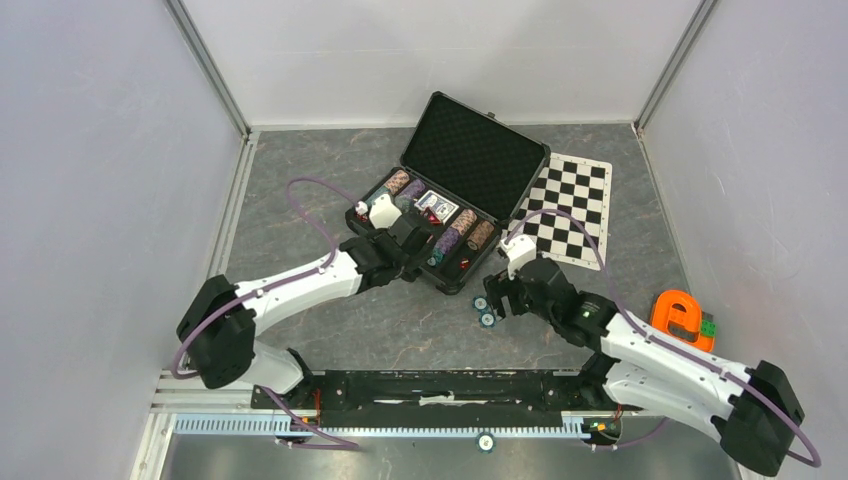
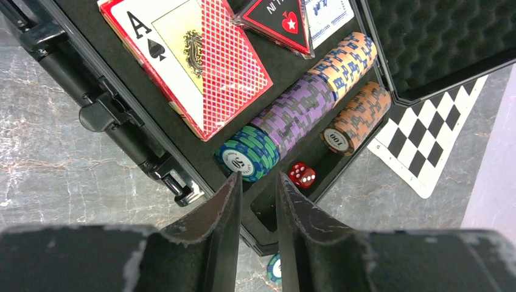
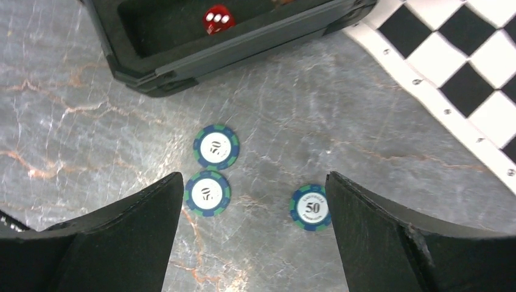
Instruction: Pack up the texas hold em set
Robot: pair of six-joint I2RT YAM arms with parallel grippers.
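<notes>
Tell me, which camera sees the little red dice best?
The left wrist camera: the red dice sits mid-picture in the case, its white dots clear. The right wrist camera catches it near the top edge. From the top camera it's only a tiny red speck.

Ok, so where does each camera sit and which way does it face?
Top external: above and behind the robot, looking down on the open case; both arms show.
Left wrist: over the case's near corner, facing its chip rows; left fingers show.
Right wrist: facing down at three teal chips on the table; right fingers show.
Both wrist views share the red die.
</notes>
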